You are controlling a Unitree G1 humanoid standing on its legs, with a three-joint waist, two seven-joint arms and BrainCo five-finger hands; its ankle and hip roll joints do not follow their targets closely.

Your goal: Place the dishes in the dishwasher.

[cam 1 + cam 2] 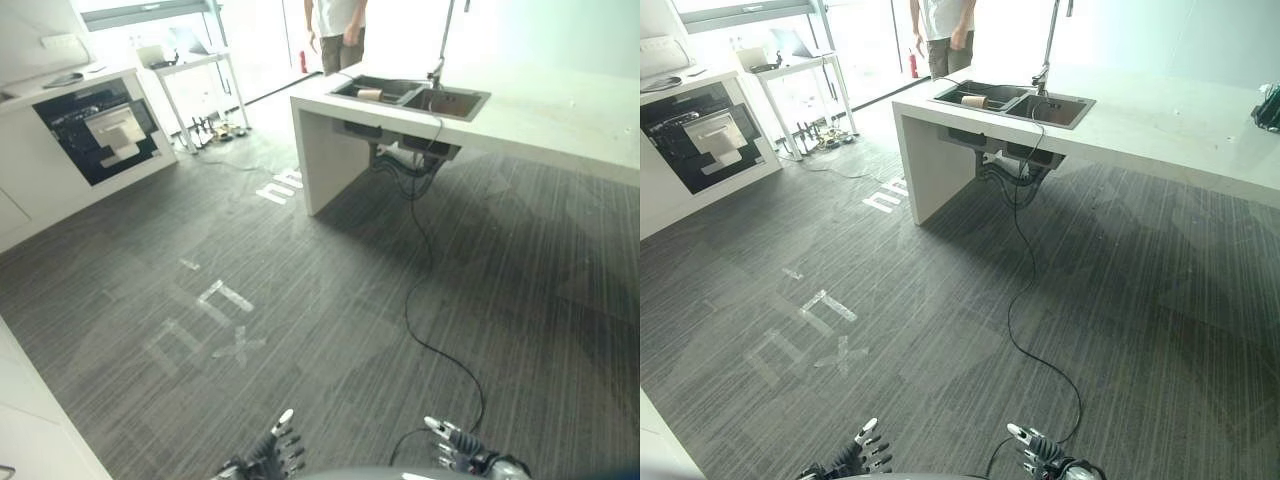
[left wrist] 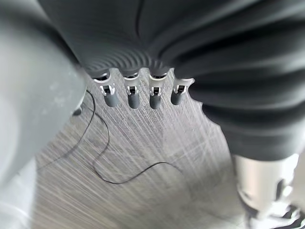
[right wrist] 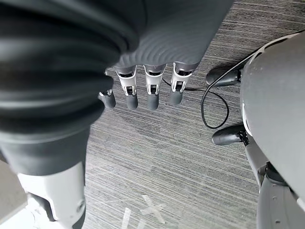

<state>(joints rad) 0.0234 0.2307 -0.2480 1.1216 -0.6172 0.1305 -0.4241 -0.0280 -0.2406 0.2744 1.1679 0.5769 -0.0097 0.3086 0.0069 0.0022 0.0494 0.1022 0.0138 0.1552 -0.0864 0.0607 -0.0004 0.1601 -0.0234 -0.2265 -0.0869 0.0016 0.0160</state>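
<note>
- Our left robot hand (image 1: 272, 452) hangs low over the grey striped floor (image 1: 330, 300), fingers relaxed and spread, holding nothing.
- Our right robot hand (image 1: 455, 445) is likewise low, fingers loosely straight and empty.
- Across the room we see the white desk (image 1: 560, 115) with its sink (image 1: 408, 95); something pale lies in the left basin (image 1: 371, 93).
- A person (image 1: 337, 28) stands behind the desk.
- A dark built-in appliance (image 1: 98, 128) sits in the cabinets at left.

Both hands low, L hand (image 1: 272, 452) & R hand (image 1: 456, 446), fingers (image 2: 132, 94) relaxed, empty.
</note>
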